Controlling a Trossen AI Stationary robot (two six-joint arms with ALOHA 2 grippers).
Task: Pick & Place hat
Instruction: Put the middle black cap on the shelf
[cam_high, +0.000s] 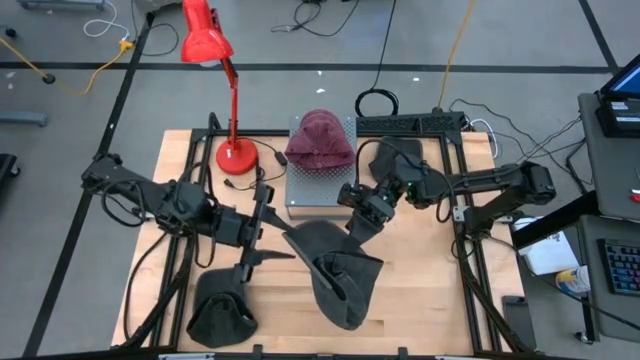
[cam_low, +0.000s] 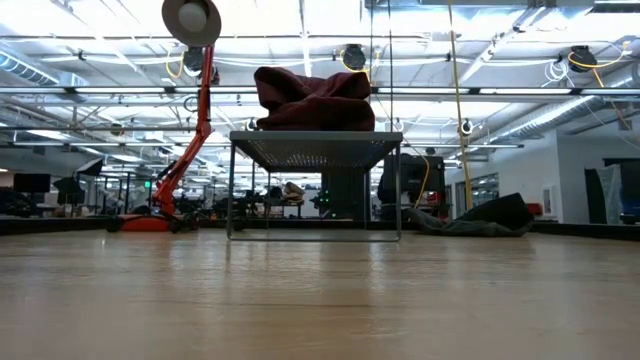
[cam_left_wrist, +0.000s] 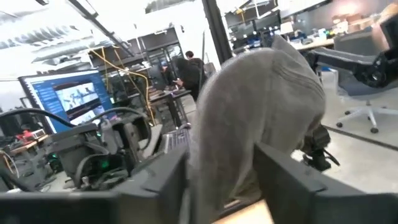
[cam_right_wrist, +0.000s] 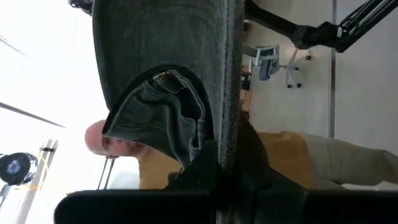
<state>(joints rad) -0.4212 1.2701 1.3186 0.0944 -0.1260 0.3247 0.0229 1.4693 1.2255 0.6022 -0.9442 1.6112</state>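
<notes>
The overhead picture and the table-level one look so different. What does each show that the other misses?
Only the high view shows both arms: the right gripper shut on the brim of a dark grey cap lifted over the table, the left gripper beside it, and another dark hat near the front edge. Only the low view shows the ceiling lights and the room behind. Both show the maroon hat on the metal stand and the red lamp.

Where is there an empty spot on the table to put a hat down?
Bare wood lies on the table toward its right front corner, beside the grey cap. Another patch is at the left edge, near the red lamp. The middle is crowded: both arms, the cap and the black hat.
</notes>
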